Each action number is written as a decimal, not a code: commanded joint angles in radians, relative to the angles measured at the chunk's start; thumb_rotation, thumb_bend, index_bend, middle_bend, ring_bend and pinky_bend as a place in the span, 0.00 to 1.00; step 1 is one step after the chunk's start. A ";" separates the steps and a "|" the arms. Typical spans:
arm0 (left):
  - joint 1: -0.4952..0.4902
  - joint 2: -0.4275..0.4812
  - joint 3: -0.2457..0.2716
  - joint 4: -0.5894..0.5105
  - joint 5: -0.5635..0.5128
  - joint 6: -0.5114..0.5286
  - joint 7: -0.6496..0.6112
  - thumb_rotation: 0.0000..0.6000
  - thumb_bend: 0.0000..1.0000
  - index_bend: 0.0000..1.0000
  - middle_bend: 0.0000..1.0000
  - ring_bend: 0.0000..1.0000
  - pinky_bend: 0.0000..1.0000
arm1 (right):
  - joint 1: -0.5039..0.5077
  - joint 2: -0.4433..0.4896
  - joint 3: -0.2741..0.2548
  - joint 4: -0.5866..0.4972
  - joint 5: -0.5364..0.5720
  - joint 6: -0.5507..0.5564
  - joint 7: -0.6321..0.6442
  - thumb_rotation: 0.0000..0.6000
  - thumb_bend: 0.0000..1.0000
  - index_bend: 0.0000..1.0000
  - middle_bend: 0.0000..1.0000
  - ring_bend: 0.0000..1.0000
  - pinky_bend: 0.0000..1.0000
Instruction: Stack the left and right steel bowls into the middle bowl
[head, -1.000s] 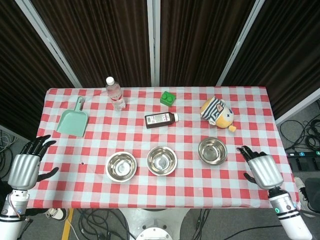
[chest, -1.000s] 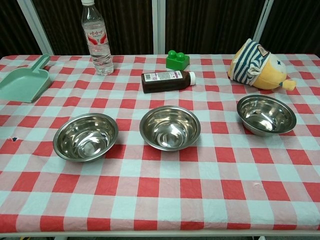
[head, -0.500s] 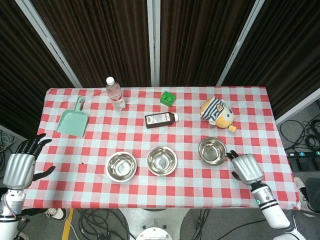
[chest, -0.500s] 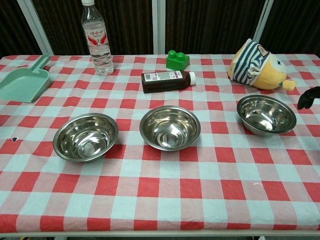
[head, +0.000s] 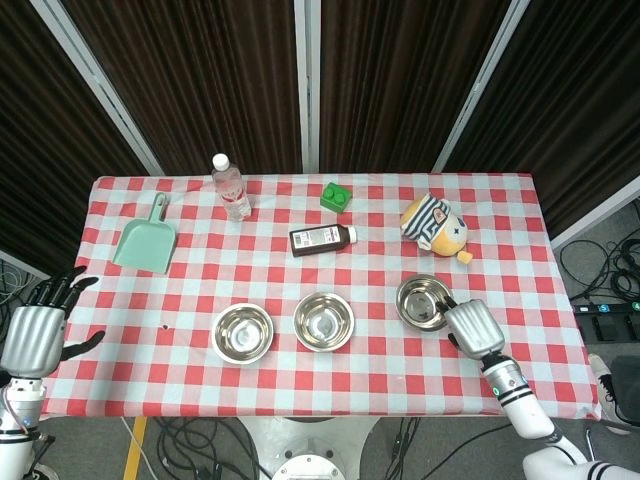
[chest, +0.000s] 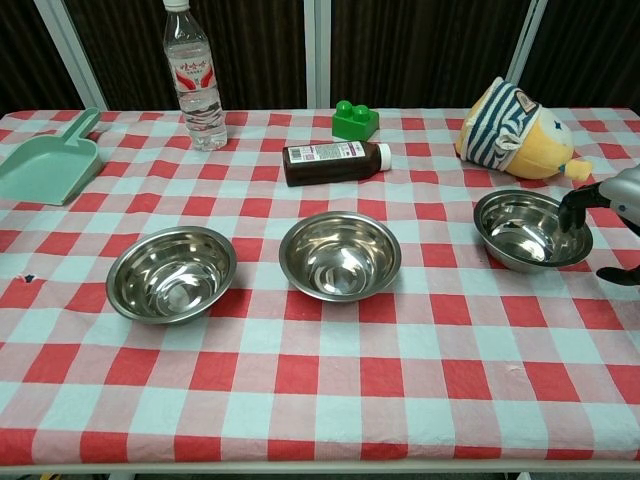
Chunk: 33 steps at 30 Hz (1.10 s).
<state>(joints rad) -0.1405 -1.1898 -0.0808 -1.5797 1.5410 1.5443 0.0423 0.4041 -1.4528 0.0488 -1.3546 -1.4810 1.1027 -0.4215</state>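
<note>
Three steel bowls stand in a row near the table's front edge: the left bowl (head: 242, 333) (chest: 172, 273), the middle bowl (head: 323, 321) (chest: 340, 255) and the right bowl (head: 422, 301) (chest: 530, 230). All are upright and apart from each other. My right hand (head: 472, 328) (chest: 612, 210) is at the right bowl's right rim, fingers (chest: 573, 207) reaching over the rim and thumb spread below; it holds nothing. My left hand (head: 30, 335) hovers open beyond the table's left edge, far from the left bowl, and the chest view does not show it.
Behind the bowls lie a brown bottle on its side (head: 322, 238) (chest: 335, 162), a green block (head: 337, 196) (chest: 354, 120), a striped plush toy (head: 435, 226) (chest: 515, 120), an upright water bottle (head: 231, 186) (chest: 196, 75) and a green dustpan (head: 145, 243) (chest: 45, 165).
My right hand has moved left from the table's right edge up to the right bowl's rim. My left hand has drifted slightly outward. The bowls have not moved.
</note>
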 joint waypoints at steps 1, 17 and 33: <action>0.000 0.001 -0.001 0.003 0.001 0.002 0.001 1.00 0.13 0.28 0.25 0.17 0.23 | 0.019 -0.024 -0.002 0.028 -0.009 -0.015 0.003 1.00 0.17 0.40 0.38 0.71 0.72; 0.002 -0.003 -0.002 0.027 -0.006 0.001 -0.017 1.00 0.13 0.28 0.25 0.17 0.23 | 0.084 -0.090 -0.008 0.124 0.000 -0.086 -0.002 1.00 0.20 0.45 0.42 0.72 0.72; 0.003 0.002 -0.004 0.028 -0.015 -0.004 -0.039 1.00 0.13 0.28 0.25 0.18 0.23 | 0.099 -0.126 -0.002 0.169 0.022 -0.077 0.008 1.00 0.31 0.67 0.56 0.76 0.72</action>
<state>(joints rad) -0.1375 -1.1883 -0.0852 -1.5521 1.5258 1.5408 0.0039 0.5033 -1.5792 0.0467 -1.1857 -1.4592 1.0253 -0.4129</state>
